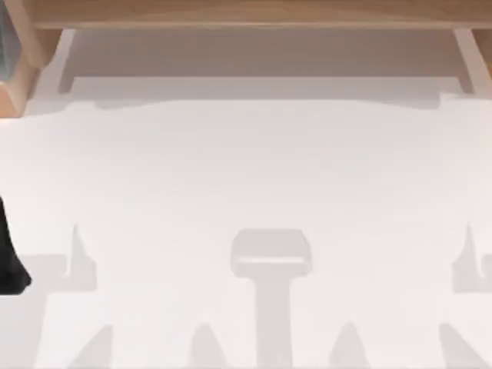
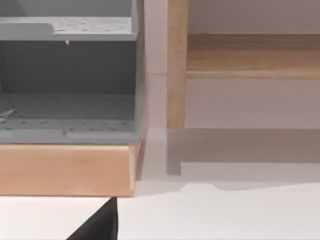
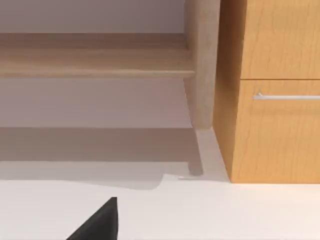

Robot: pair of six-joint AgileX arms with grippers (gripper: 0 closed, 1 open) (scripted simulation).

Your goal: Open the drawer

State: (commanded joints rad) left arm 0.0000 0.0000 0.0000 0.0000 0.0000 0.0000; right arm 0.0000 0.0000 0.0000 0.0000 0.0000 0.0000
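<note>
2 shadows of arms fall across the white tabletop in the top view, with a broader shadow between them. A long light-wood shelf on pale legs runs along the far edge, and a dark part of the left arm juts in at the left edge. I cannot tell from here how either gripper stands.

From the left wrist, a black tip of the left gripper sits low over the tabletop; whether it is open or closed cannot be told, and it holds nothing visible. Ahead of it stands a grey open-fronted rack with perforated shelves on a light-wood base, with a wooden post beside it.

From the right wrist, a black tip of the right gripper hovers likewise, its opening unclear. Well ahead and off to 1 side stands the light-wood cabinet; its closed wooden drawer carries a thin silver bar handle, well apart from the gripper.
</note>
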